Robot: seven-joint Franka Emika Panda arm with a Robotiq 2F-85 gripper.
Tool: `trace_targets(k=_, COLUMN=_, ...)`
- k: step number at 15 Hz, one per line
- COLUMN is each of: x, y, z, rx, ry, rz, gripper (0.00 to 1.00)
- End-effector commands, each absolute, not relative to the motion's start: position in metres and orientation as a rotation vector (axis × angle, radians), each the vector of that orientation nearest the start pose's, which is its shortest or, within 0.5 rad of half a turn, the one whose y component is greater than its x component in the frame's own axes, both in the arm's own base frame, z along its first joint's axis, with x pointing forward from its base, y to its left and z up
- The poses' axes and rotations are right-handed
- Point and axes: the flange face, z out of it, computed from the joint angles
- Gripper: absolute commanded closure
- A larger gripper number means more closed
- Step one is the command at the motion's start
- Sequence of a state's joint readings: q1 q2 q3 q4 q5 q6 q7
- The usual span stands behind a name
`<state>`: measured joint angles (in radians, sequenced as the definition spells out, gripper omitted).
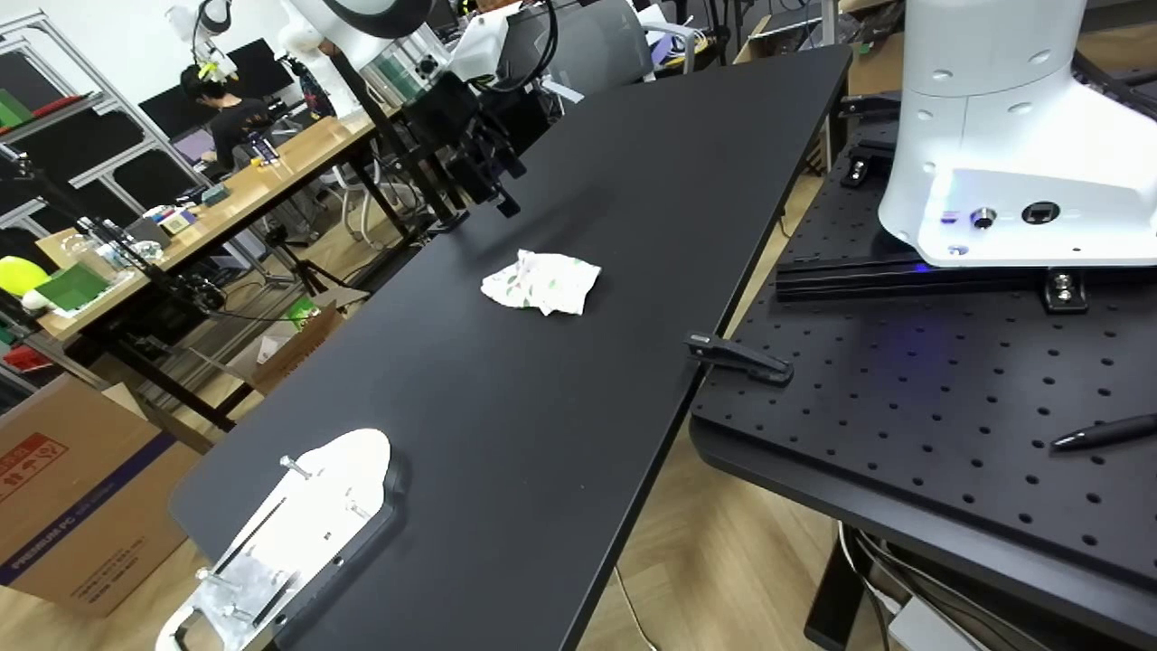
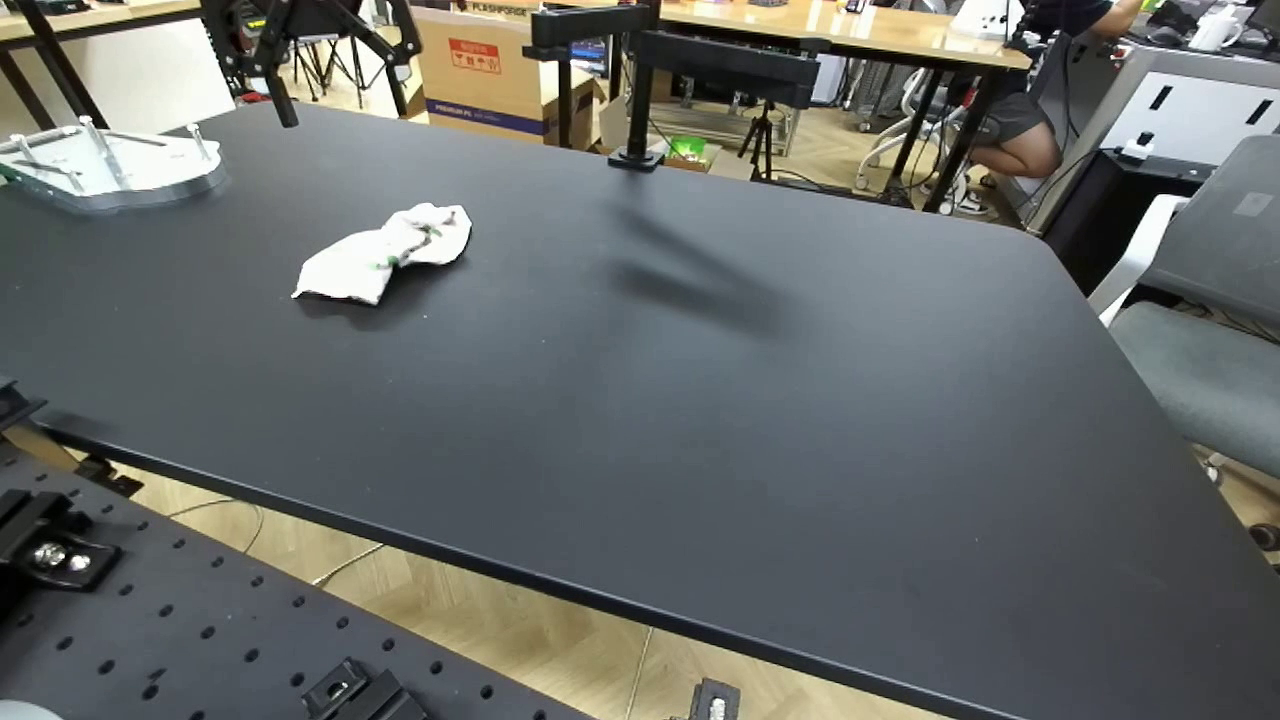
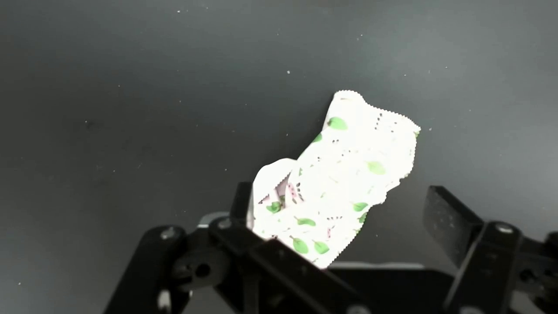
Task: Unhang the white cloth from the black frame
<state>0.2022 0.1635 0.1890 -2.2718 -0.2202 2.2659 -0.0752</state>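
White cloth lay on the black table, its long axis in the wrist view slanting up rightward from behind the left finger to end short of the right finger, the two spread wide, holding nothing.

Bare worktop surrounds the white cloth, leaving a way past on every side, and the widely parted jaws have free room between them. Standing in the way are the black frame, rising at the far edge and jutting sideways, the bolt-studded plate near a corner, and the black clip by the perforated board.
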Motion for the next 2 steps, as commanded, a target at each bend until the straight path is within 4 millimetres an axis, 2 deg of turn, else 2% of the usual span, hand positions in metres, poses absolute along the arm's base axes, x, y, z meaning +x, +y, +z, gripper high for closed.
trace_targets(k=1, x=0.4775, y=0.1915, z=0.2746, rx=-3.126, ry=-1.004, rz=0.235, gripper=0.01)
trace_targets(k=2, x=0.4775, y=0.1915, z=0.2746, rx=-3.126, ry=-1.004, rz=0.235, gripper=0.01)
